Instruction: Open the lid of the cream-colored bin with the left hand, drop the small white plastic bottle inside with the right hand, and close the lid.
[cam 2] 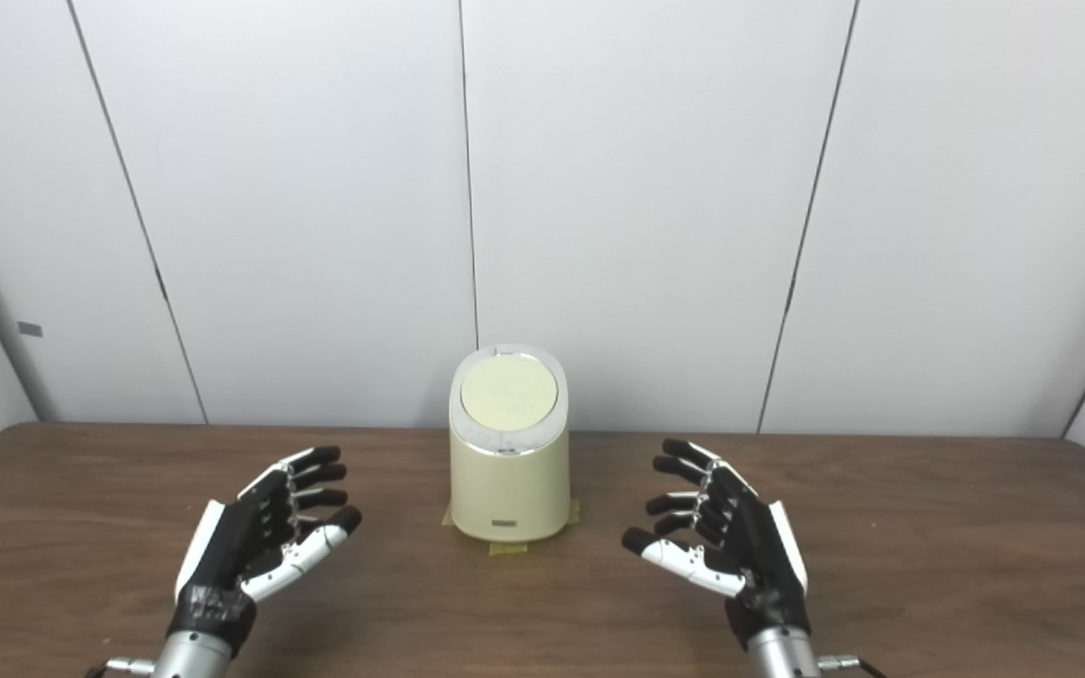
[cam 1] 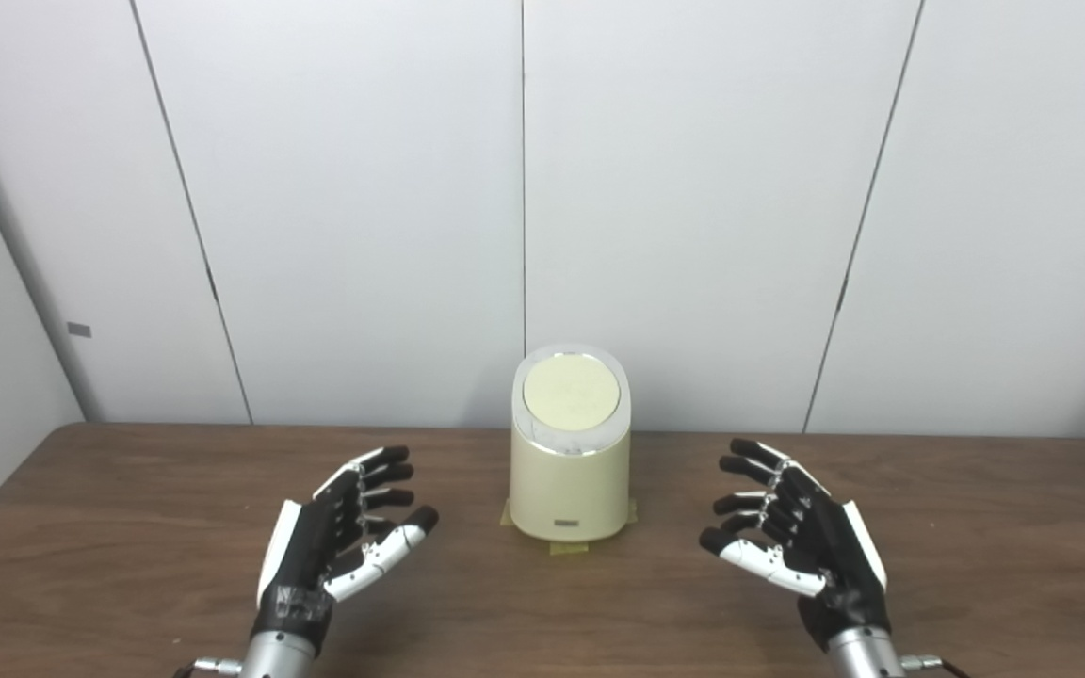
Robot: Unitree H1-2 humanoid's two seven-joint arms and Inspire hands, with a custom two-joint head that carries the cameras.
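Cream-colored bin [cam 1: 569, 471] stands upright mid-table, lid [cam 1: 571, 391] down flat on top, bits of tape [cam 1: 568, 547] at its base. Left hand [cam 1: 335, 537] hovers to its left, fingers spread, holding nothing. Right hand [cam 1: 801, 541] mirrors it on the other side, fingers apart, empty. Both sit well clear of the bin over the wooden table [cam 1: 128, 527].

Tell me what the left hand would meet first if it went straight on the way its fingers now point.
Probably nothing: the open left hand points up and away toward the far table edge, passing left of the cream-colored bin. Depth is unclear, so the wall behind may come first.
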